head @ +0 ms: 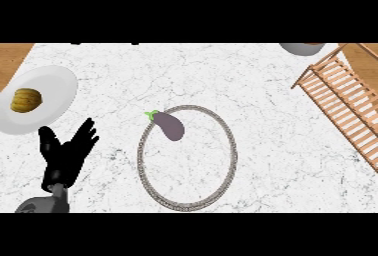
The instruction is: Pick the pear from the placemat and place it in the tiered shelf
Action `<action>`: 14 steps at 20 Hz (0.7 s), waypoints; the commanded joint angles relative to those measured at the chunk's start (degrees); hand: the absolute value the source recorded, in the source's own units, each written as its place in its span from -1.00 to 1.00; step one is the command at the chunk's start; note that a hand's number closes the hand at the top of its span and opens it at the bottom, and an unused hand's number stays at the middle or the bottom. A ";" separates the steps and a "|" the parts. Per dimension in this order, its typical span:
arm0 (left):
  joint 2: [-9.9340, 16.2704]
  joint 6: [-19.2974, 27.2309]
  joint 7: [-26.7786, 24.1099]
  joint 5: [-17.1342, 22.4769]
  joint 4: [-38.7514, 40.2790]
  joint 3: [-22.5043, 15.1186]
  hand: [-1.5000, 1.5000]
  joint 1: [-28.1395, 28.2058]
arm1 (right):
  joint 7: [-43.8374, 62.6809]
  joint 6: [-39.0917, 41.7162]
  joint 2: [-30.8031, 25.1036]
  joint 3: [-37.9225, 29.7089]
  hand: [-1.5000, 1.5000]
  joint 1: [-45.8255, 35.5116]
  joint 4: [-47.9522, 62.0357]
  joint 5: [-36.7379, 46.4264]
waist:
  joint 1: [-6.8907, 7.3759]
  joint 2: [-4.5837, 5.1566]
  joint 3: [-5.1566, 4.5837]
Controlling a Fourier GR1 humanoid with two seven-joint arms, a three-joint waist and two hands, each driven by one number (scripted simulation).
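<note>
A round placemat [235, 155] with a grey braided rim lies in the middle of the marble counter. On its upper left part rests a purple eggplant [170, 126] with a green stem; no pear shows. The wooden slatted tiered shelf [343, 95] stands along the right edge. My left hand [66, 156] is at the lower left, open with fingers spread upward, well left of the placemat and touching nothing. My right hand is out of view.
A white plate [55, 80] at the far left holds a yellow-brown ribbed item [26, 100]. A grey bowl [301, 48] sits at the top right beside the shelf. Wooden flooring shows past the counter's upper corners.
</note>
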 commanded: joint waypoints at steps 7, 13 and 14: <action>-1.60 1.63 1.23 -1.77 -0.16 -0.84 0.00 0.90 | 0.70 -14.62 4.15 -6.70 -1.00 -2.94 -3.94 -2.26 | 0.07 0.22 -0.14; -0.14 0.12 3.29 -0.50 -5.14 -0.28 0.00 3.57 | 0.75 -18.77 1.52 -12.74 -1.00 0.55 -11.39 -2.06 | -0.42 -0.11 -0.10; -1.78 1.13 3.16 -0.86 -3.93 -0.86 0.00 2.33 | 3.18 -20.90 4.19 -11.50 -1.00 2.31 -15.08 0.92 | -0.70 -0.10 -0.13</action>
